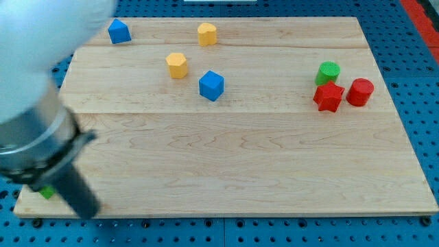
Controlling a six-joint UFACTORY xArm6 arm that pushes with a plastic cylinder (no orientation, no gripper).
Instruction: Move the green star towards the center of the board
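A dark rod with no claw ends in my tip point(86, 211) at the wooden board's point(240, 158) bottom-left corner. A small green block point(46, 193), shape unclear, peeks out just beside it, touching or not I cannot tell.

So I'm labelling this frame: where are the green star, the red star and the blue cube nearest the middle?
green star point(46, 193), camera view, visible sliver beside the rod
red star point(328, 97), camera view, top face
blue cube point(211, 85), camera view, top face

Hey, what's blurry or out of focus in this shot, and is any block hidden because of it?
Camera view: the arm at the view's left is a large soft blur, close to the lens; the rod is smeared and my tip cannot be made out. A green block, shape unclear, peeks from behind it at the bottom left. The board and the other blocks are sharp, evenly lit, without glare.
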